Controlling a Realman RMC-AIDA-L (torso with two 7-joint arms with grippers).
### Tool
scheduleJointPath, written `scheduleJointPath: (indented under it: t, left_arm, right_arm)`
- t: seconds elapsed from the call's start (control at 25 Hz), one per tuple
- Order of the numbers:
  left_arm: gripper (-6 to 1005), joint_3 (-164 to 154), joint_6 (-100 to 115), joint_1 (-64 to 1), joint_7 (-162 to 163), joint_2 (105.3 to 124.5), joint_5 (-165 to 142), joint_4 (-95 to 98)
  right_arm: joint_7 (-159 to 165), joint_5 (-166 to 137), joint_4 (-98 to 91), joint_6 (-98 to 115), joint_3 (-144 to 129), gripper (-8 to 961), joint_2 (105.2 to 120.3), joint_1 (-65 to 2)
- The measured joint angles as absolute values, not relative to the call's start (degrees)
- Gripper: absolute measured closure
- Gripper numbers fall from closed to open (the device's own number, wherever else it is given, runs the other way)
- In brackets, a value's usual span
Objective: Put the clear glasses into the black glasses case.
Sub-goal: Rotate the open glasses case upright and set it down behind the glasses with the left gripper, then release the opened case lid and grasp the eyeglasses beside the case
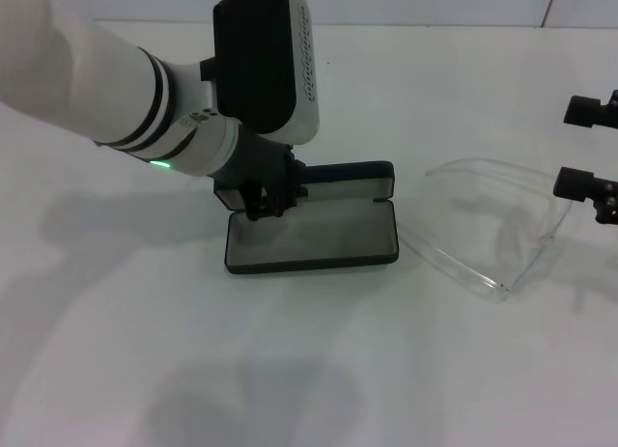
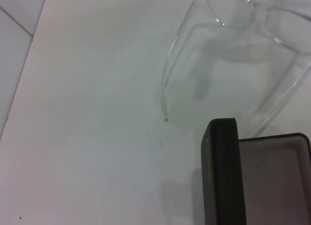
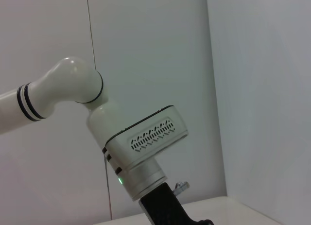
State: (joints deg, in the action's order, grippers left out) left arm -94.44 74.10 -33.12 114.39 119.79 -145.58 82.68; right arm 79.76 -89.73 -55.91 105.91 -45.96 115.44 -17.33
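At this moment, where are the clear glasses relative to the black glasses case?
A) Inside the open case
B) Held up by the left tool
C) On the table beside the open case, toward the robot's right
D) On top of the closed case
C: the clear glasses lie on the table to the robot's right of the black glasses case, which stands open and holds nothing; the left tool is down at the case's left end.

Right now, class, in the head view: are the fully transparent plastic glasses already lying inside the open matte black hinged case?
No: the clear glasses lie on the white table beside the open black case, whose grey-lined tray holds no glasses.
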Motion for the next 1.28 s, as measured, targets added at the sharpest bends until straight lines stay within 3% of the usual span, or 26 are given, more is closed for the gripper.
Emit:
scheduleJointPath:
  t: [0.6,1.0,1.28]
  left_arm:
    - [752,-91.9,76.7,-31.6,114.6,119.77,-138.4,87.4]
    - [753,-80.0,82.4,-24.6,108.2,119.58,-117.6,96.5]
    - [752,-68.3,91.6,-15.5,87.8,119.61,-79.3,83.1]
  right_arm:
    - [79.7,-89.7,-55.5,105.9,-46.0,144,115.41,-17.8]
    - [79.7,-89.7,-54.4,105.8,-45.0,144,115.33,-17.8]
    - [80.0,-89.8,-53.2,105.5,-44.4,144,115.15,-18.4]
